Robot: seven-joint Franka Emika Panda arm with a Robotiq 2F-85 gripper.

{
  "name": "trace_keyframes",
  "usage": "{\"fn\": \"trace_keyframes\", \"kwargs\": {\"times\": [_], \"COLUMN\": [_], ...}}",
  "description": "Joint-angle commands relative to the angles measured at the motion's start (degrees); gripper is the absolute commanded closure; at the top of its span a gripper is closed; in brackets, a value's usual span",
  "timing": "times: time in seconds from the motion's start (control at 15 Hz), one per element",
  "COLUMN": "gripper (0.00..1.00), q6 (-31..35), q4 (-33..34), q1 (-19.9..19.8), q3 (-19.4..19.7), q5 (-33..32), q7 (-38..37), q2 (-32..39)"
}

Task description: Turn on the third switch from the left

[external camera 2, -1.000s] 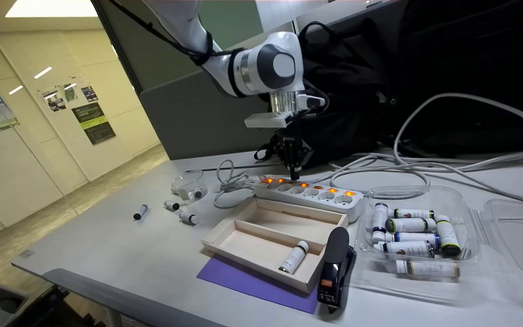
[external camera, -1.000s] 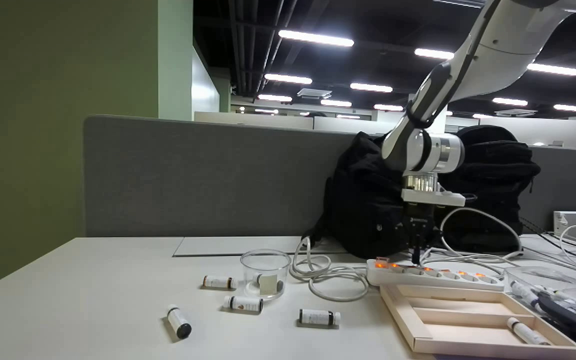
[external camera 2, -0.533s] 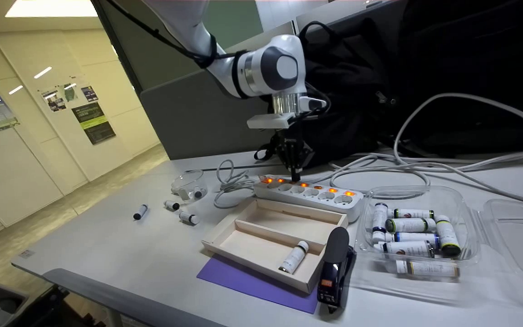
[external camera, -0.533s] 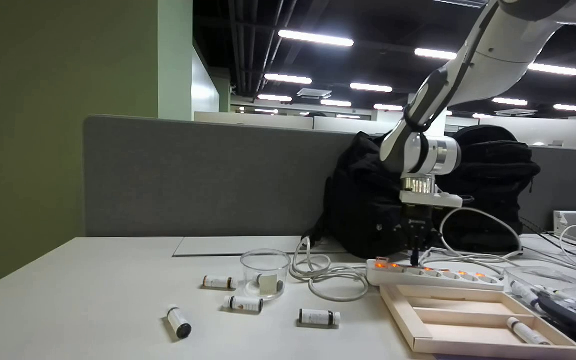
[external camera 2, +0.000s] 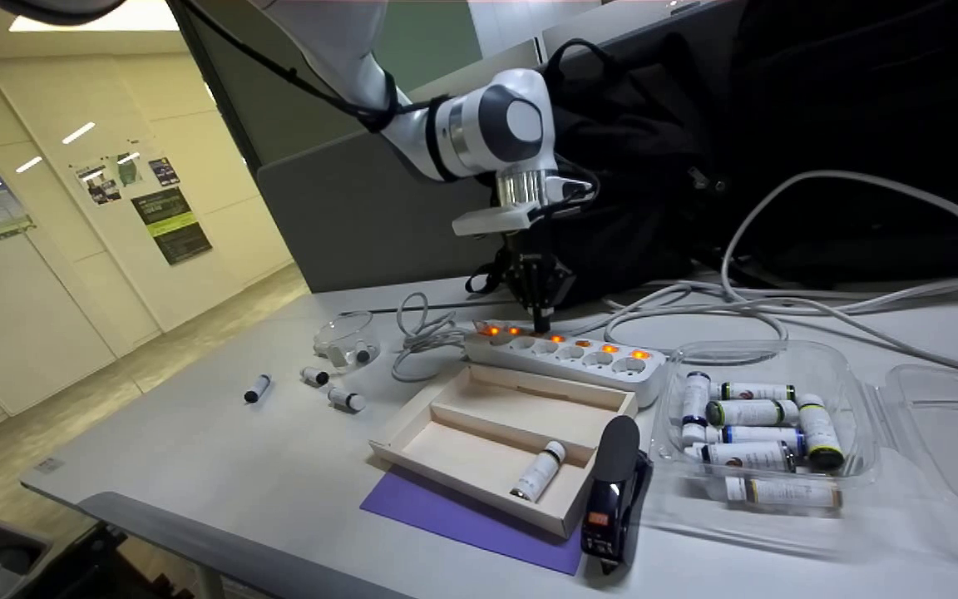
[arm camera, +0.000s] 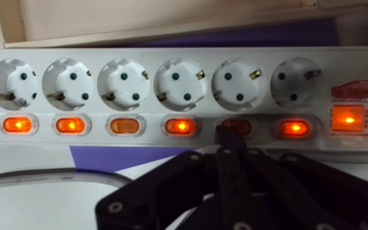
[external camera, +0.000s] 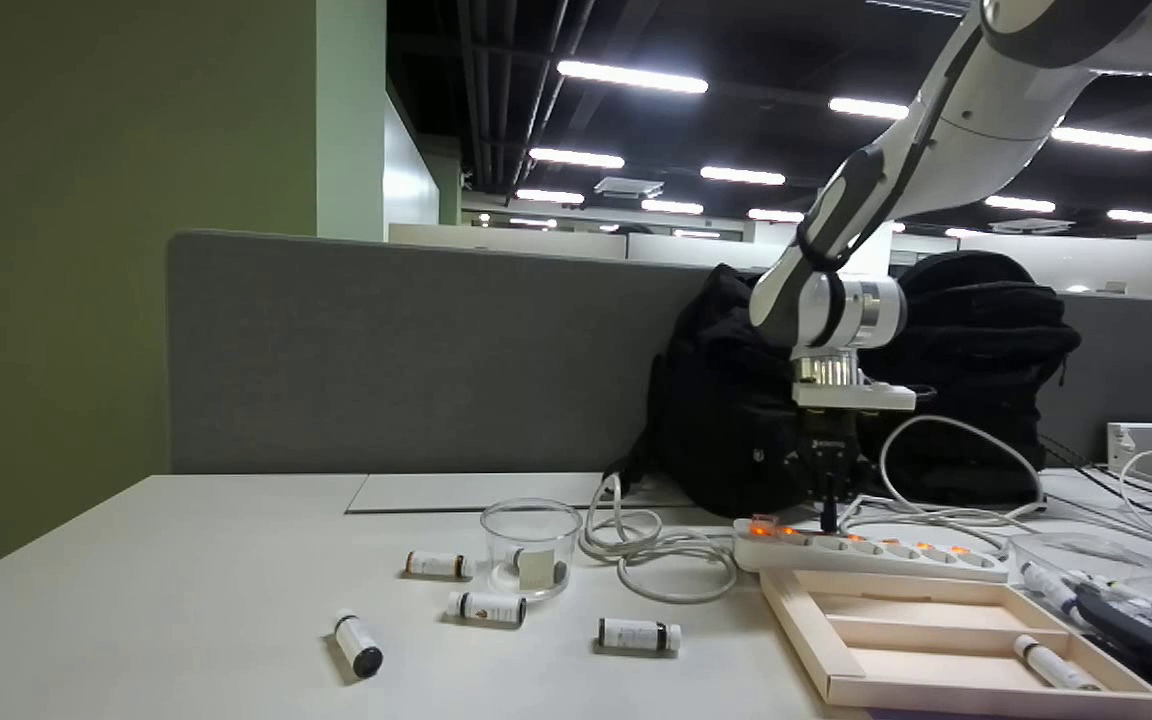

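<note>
Lined up, not yet lit

The reach looks finished; the press itself seems to be what is left. The gripper [arm camera: 231, 137] points down over the far side of the power strip [arm camera: 152, 108], jaws pressed together with nothing seen between them, and in the wrist view its tip covers one edge of a dark switch [arm camera: 243, 126]. Whether it touches or hangs just above, I cannot tell.

Counted from the left as both exterior views show the row, with the square main switch [arm camera: 348, 118] as first, this is the third, so I take it for the target; the wrist view shows the row reversed. No glow shows in it, so I judge it not yet on.

The dark switch is a small oval, dull red-brown and partly hidden. Its left neighbour [arm camera: 295, 128] and right neighbour [arm camera: 180, 126] both glow bright orange, which sets it apart. Just beyond the left one in the wrist view lies another unlit switch [arm camera: 124, 126], paler orange with no bright spot.
</note>
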State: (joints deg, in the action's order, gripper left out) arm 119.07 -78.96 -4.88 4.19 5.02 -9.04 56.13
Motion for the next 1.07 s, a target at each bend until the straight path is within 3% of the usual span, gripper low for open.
{"fn": "trace_keyframes", "kwargs": {"times": [0.0, 0.33, 0.87, 0.93, 1.0], "gripper": [1.0, 1.0, 1.0, 0.74, 0.73], "q6": [-3.44, -4.06, -2.3, -2.93, -3.32], "q4": [4.82, 6.18, 4.86, 4.78, 4.78], "q1": [2.89, 5.79, 5.88, 5.76, 5.63], "q3": [2.43, 4.14, 1.56, 0.96, 0.47], "q5": [-4.12, -8.93, -7.59, -7.11, -6.73], "q7": [-2.8, -3.9, -2.08, -1.81, -1.6], "q2": [4.3, 5.46, -1.64, -2.82, -3.73]}}
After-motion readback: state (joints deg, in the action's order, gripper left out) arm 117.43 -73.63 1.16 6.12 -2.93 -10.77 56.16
